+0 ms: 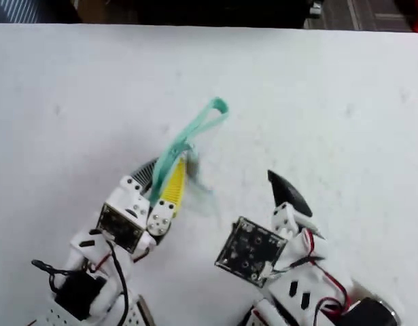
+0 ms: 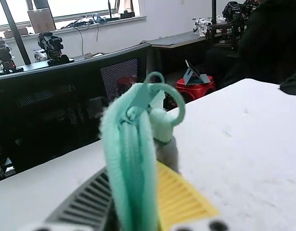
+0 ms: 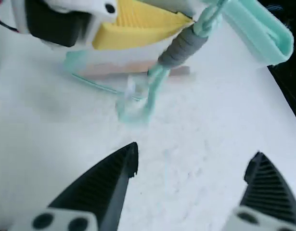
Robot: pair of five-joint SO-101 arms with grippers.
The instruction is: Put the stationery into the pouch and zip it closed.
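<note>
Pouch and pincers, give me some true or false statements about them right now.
1. The left pincer is shut on the teal pouch. True.
2. The right pincer holds a pen. False: it is open and empty.
3. A teal loop sits at the pouch's end away from the left arm. True.
4. The right pincer touches the pouch. False: bare white table lies between them.
</note>
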